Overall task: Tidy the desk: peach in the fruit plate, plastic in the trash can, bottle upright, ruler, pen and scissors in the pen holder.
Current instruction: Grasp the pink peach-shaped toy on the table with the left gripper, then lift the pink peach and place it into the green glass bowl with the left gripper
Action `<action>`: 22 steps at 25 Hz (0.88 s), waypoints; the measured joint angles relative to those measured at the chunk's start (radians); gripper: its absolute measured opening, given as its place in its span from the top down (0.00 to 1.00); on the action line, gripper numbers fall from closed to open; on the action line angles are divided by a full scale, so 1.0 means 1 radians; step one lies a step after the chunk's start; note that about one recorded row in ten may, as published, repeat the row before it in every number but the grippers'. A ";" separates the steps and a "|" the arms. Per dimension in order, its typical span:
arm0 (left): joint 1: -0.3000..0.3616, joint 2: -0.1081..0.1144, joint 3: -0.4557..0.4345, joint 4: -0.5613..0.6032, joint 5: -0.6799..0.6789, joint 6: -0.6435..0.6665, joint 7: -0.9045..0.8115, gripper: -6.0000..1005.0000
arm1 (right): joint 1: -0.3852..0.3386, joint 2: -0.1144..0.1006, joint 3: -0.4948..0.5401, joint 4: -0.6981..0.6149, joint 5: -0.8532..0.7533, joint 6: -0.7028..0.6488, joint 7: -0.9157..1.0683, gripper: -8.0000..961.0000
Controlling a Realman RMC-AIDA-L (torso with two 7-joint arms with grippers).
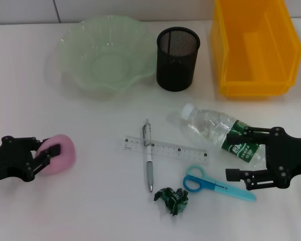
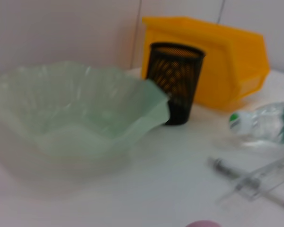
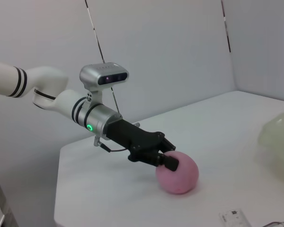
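Peach [image 1: 60, 153] first: the left gripper [image 1: 46, 154] has its fingers clamped round the pink fruit at the table's [image 1: 90, 211] near left, low enough to lift it toward the green plate [image 1: 108, 52] beyond. Right gripper [image 1: 236, 153] waits with fingers apart above the lying bottle [image 1: 218, 131], likely ready to stand it up.

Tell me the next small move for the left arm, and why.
Probably lift. The left end effector looks closed on the peach, which sits on the table, with the fruit plate ahead of it. Raising it slightly first should let it pass over the plate's wavy rim. The right end effector hovers above the lying bottle.
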State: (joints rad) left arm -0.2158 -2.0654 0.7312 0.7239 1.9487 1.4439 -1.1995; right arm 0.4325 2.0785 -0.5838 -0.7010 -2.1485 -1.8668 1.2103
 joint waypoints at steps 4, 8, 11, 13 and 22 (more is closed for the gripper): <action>-0.030 -0.003 -0.032 0.003 -0.060 0.097 -0.003 0.80 | -0.002 0.000 0.004 0.000 0.002 0.000 0.000 0.14; -0.089 -0.005 -0.036 -0.039 -0.226 0.107 -0.007 0.83 | -0.003 0.000 0.006 0.000 0.003 0.000 0.000 0.14; -0.182 -0.004 -0.042 -0.099 -0.318 0.062 -0.022 0.86 | -0.003 0.000 0.005 0.000 0.004 0.000 0.000 0.14; -0.258 -0.005 -0.044 -0.132 -0.333 -0.025 -0.027 0.87 | -0.003 0.000 0.004 0.000 0.004 0.000 0.000 0.14; -0.452 -0.014 0.088 -0.243 -0.338 -0.431 0.019 0.93 | -0.003 0.000 0.002 0.000 0.004 0.000 0.002 0.14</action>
State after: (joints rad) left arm -0.6680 -2.0790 0.8195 0.4809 1.6106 1.0133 -1.1802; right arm 0.4295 2.0785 -0.5816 -0.7011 -2.1444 -1.8669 1.2123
